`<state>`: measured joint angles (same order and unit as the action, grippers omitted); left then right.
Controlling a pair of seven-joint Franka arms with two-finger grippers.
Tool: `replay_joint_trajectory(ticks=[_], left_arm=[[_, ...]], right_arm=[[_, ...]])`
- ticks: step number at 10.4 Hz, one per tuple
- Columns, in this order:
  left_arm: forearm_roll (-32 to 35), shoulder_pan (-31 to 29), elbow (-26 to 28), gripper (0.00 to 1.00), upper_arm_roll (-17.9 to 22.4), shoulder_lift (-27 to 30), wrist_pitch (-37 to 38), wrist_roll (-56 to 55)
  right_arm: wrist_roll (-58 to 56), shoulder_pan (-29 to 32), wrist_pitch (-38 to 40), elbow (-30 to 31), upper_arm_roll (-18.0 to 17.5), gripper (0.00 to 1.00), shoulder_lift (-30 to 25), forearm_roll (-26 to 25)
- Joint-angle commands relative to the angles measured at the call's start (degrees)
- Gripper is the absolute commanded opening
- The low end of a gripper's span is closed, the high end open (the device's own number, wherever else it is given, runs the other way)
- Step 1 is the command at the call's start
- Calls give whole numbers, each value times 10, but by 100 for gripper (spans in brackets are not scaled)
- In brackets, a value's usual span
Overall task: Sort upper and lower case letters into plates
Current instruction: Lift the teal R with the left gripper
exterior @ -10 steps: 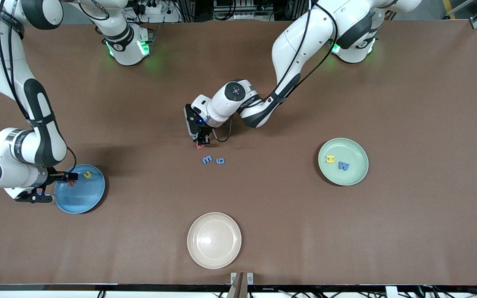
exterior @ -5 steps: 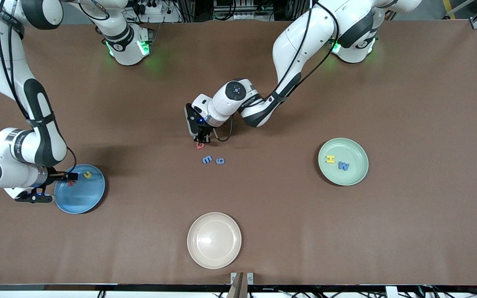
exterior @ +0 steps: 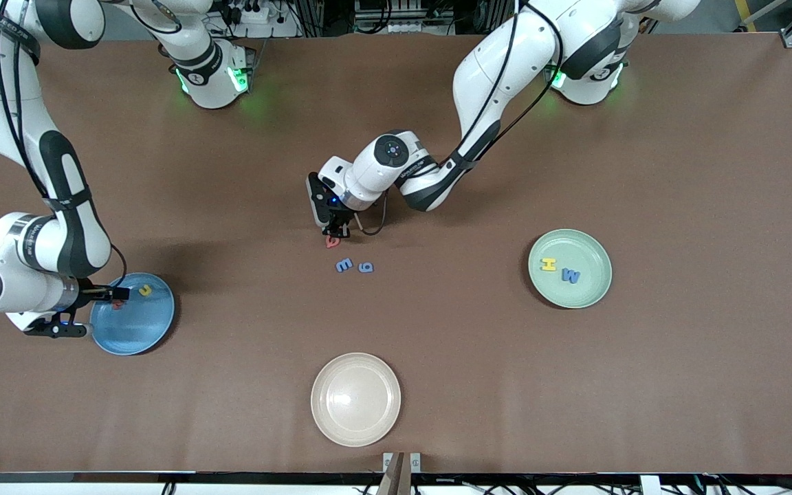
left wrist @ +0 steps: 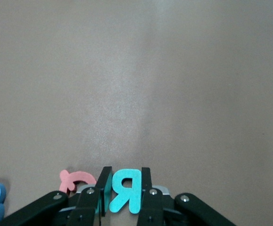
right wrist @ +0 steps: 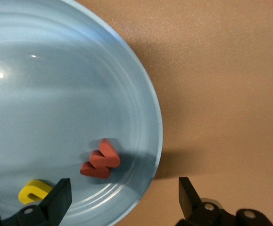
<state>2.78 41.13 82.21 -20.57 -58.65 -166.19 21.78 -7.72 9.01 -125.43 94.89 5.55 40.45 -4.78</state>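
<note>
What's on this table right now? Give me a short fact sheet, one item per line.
left gripper: shut on teal letter R, mid-table
red letter: on table beside it
right gripper: open, over light blue plate's rim
light blue plate: red zigzag letter, yellow letter
mint green plate: yellow H, blue letter
cream plate: nothing in it

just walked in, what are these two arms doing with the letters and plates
They are sorting foam letters into plates. The left tool is shut on a teal R at mid-table, beside a red letter and two blue ones. The right tool hangs open over the blue plate, which holds a red letter and a yellow one. The green plate holds a yellow H and a blue letter.
</note>
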Motion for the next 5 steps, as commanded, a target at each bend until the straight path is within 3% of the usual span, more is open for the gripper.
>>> replay_joint_trajectory(ticks=[1,2,5], left_arm=[[-14,-8,36,16,-3,14,26,-30],[-13,-8,39,16,-4,27,27,-47],[-13,-11,38,16,-4,95,159,-99]], right_arm=[[4,1,8,-7,-8,100,-3,-7],[5,0,10,-7,-10,100,-4,-6],[5,1,37,-8,-21,100,-14,1]])
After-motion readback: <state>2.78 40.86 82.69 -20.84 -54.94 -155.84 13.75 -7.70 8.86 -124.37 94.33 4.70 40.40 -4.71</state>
